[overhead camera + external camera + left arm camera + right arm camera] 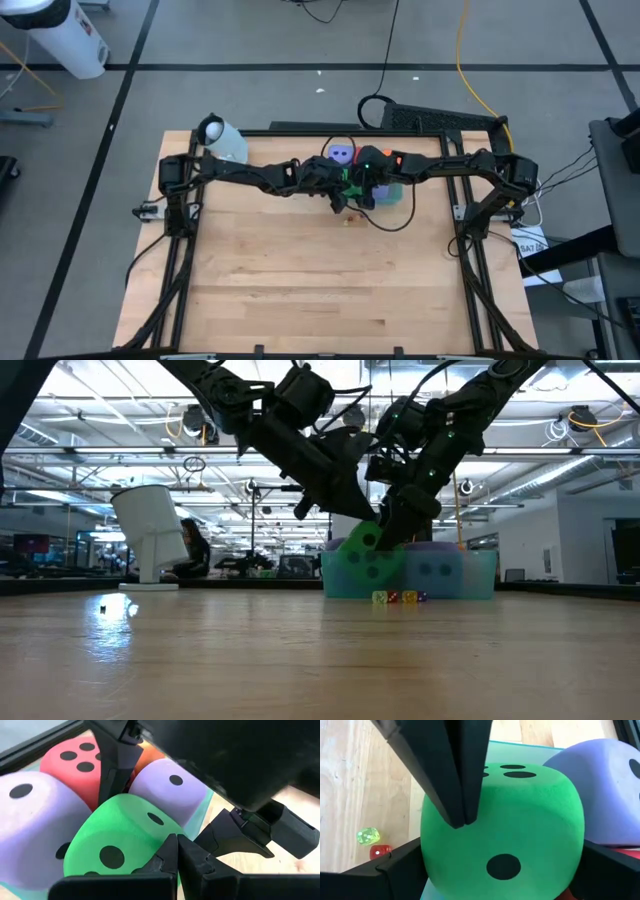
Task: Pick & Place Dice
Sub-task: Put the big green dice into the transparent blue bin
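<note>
The green die sits tilted at the near left corner of the translucent tray, leaning on the other dice. Beside it lie two purple dice, a red one and an orange one. My right gripper is open, slanting down from the table's right, one finger on either side of the green die. My left gripper is shut and slants down from the table's left, with its tips at the green die. My left gripper's shut fingertips are set against a face of the green die, slanting down from the table's left. My right gripper's fingers stand close against two opposite sides of the green die; whether they touch it, I cannot tell.
A few tiny translucent dice lie on the wood just in front of the tray. A white container stands at the far left corner. The near half of the wooden table is bare wood.
</note>
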